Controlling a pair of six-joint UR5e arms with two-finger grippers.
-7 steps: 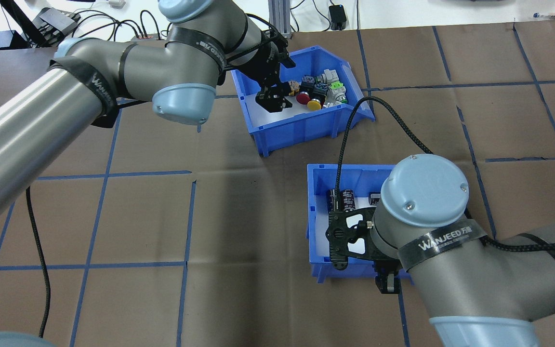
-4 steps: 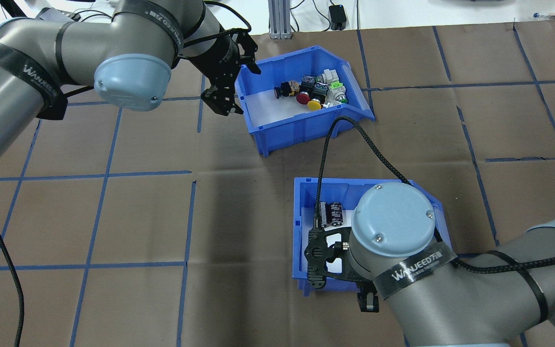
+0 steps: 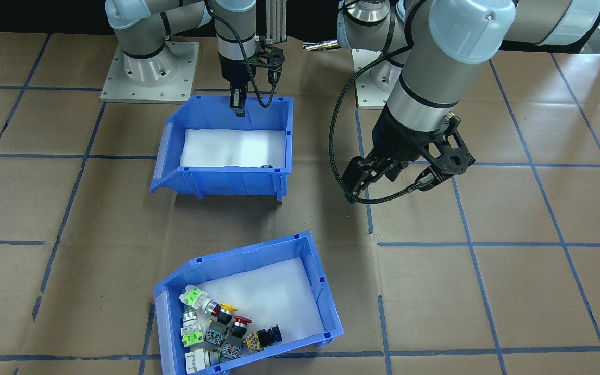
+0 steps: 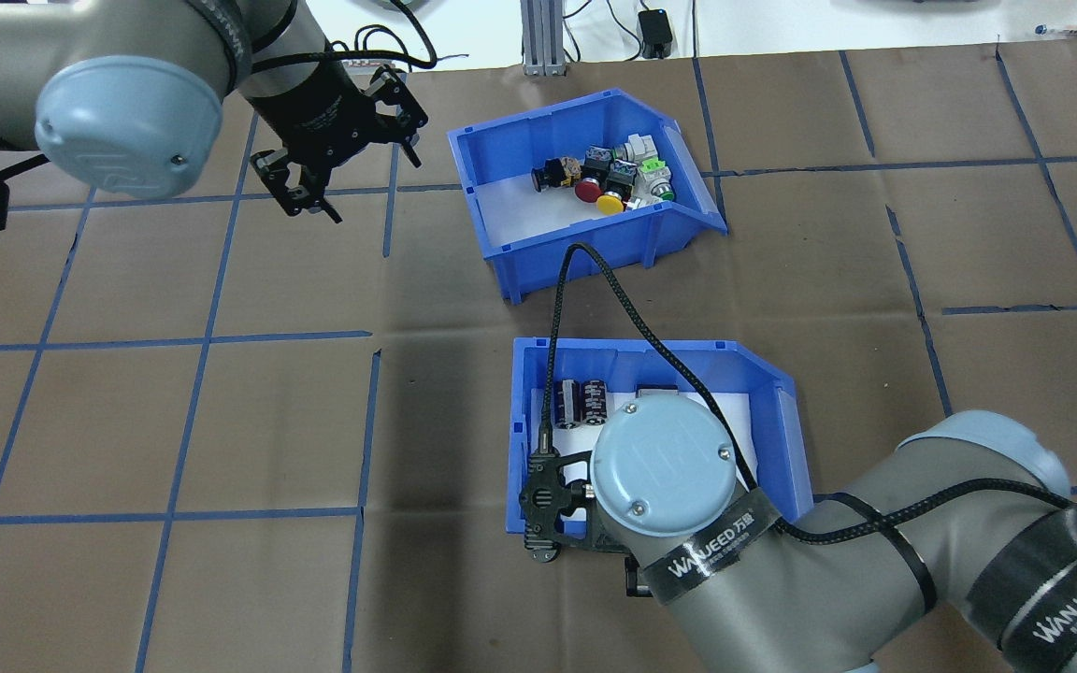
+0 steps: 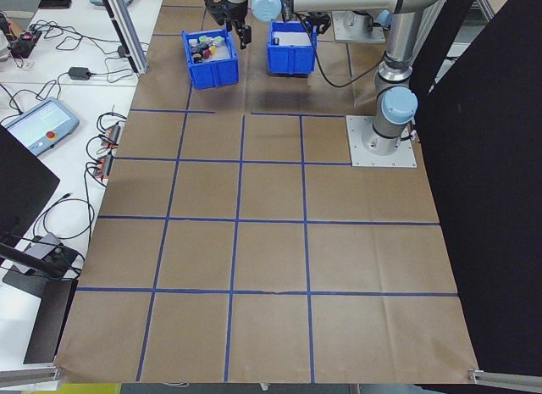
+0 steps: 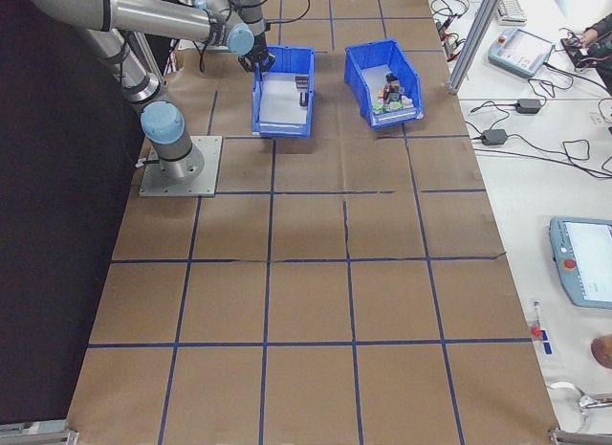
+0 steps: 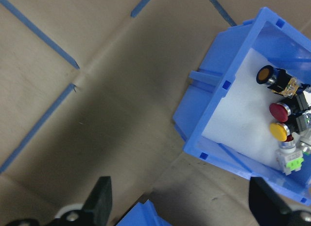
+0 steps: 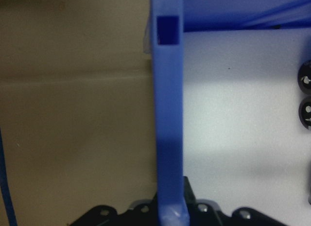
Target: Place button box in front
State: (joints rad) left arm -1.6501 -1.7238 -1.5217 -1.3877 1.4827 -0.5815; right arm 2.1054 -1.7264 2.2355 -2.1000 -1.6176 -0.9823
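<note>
While the button box [image 4: 585, 192] sits on the desk [image 4: 221, 421] beyond the 2nd bin [image 4: 651, 439] | we see left fingers [image 4: 300, 182] spread, empty | right fingers [image 3: 237, 101] pinching that bin's wall.

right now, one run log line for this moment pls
left gripper: open, empty, beside button box | right gripper: shut on capacitor bin wall | button box: far side, untouched

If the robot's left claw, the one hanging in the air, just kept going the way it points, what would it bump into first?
Probably nothing but the brown paper-covered table. The left gripper hangs open, pointing down, with the button box off to its side. Its wrist camera shows bare paper between the fingers, though depth is hard to judge.
</note>
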